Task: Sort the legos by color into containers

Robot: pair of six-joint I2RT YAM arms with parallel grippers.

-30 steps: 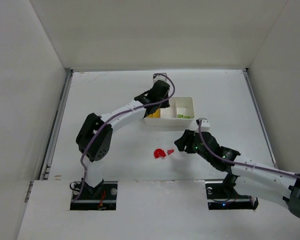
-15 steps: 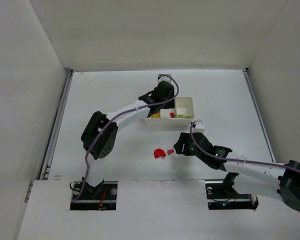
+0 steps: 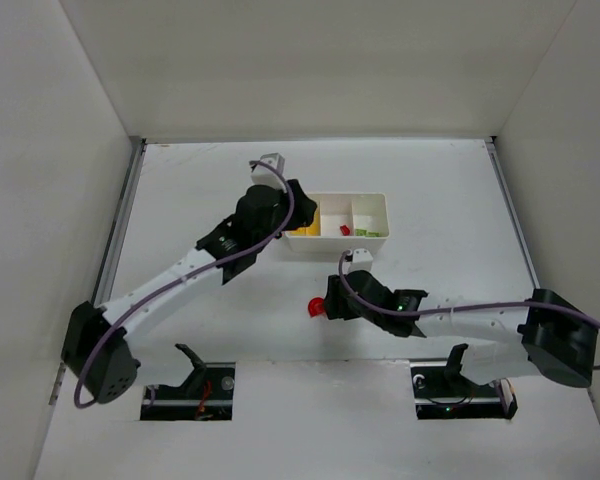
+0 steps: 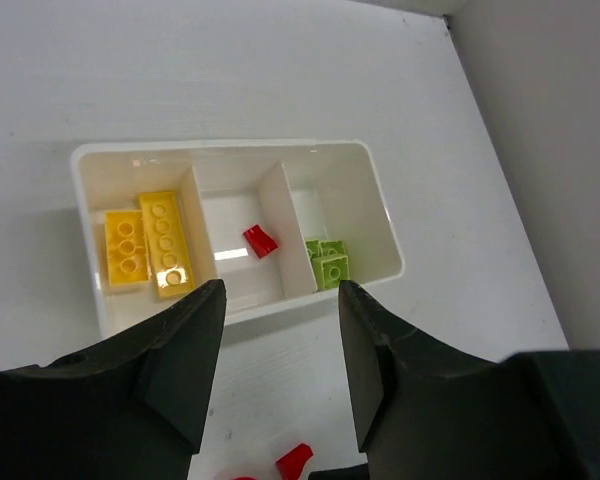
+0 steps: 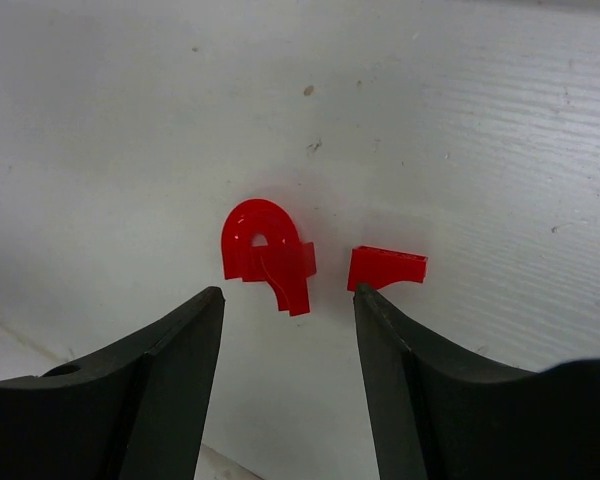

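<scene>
The white tray (image 4: 385, 215) has three containers side by side. Two yellow legos (image 4: 148, 248) lie in the left one, a small red wedge (image 4: 260, 240) in the middle one and green legos (image 4: 328, 262) in the right one. My left gripper (image 4: 280, 290) hangs open and empty high above the table, by the tray's left end (image 3: 302, 208) in the top view. On the table a red half-disc (image 5: 265, 250) and a red wedge (image 5: 385, 267) lie just apart. My right gripper (image 5: 288, 295) stands open right before them, fingertips short of both pieces.
The tray (image 3: 380, 205) sits at mid-table, with the red half-disc (image 3: 317, 307) in front of it. The right arm (image 3: 460, 320) lies low across the near table. White walls close the table on three sides.
The left gripper opened over the middle compartment, left a red wedge in it, and pulled back to the left. The right gripper moved left up to the red pieces on the table.
</scene>
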